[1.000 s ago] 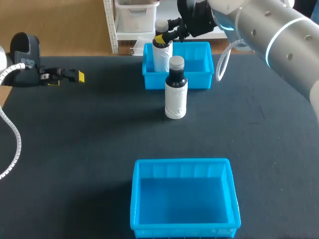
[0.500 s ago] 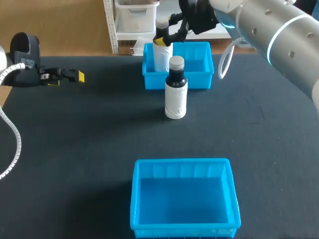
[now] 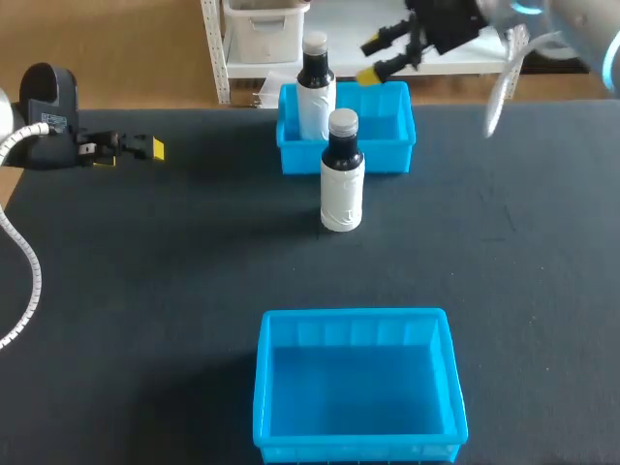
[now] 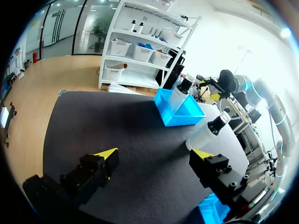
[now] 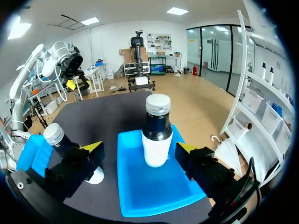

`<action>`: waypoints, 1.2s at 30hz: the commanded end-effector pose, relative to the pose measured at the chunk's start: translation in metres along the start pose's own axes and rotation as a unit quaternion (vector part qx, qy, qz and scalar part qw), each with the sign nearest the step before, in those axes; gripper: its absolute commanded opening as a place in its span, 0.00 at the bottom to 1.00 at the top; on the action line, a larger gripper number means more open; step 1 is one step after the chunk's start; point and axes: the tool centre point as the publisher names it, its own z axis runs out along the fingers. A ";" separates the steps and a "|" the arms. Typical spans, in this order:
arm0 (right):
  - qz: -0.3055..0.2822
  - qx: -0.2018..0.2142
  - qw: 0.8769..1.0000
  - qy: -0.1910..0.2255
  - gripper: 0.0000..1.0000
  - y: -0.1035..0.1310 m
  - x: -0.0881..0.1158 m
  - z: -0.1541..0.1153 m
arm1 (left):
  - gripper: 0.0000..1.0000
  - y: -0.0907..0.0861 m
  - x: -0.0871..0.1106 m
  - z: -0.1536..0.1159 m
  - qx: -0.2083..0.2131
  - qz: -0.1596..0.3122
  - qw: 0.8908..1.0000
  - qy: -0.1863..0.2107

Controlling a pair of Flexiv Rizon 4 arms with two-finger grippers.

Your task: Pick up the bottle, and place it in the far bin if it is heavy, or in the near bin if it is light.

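what just changed: right hand was wrapped round the neck of the first bottle a second ago. Now it's let go and pulled up and off to the right, past the back of the far bin
right hand state: fingers spread wide, nothing in them. In the right wrist view the first bottle stands ahead, in the gap between them, touching neither
first bottle: upright in the far bin, left side, hasn't budged since the release
what that means: looks like that one got sorted as heavy and its drop-off is done
second bottle: same spot as before, upright on the worktop just in front of the far bin. I'd guess it's next
near bin: nothing in it, well apart from both bottles
left hand: hasn't moved, parked out at the left side of the worktop, fingers apart, holding nothing
hard to see: the first bottle's base is hidden behind the bin wall, and the second bottle partly overlaps it from overhead
cut off: most of the right arm is out of the head view now, only the hand end shows
can't tell: what's inside either bottle, so no clue on weight. In the right wrist view, one finger hides the lower half of the second bottle
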 end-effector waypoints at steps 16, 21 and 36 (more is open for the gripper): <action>0.010 0.045 0.999 0.008 1.00 0.079 0.037 -0.092 | 1.00 0.000 0.000 0.000 0.000 0.000 1.000 0.000; 0.007 0.056 0.998 0.023 1.00 0.090 0.042 -0.087 | 1.00 0.000 0.000 0.000 0.000 0.000 1.000 0.000; -0.022 0.068 0.997 0.023 1.00 0.108 0.047 -0.050 | 1.00 0.000 0.000 0.000 0.000 0.000 1.000 0.000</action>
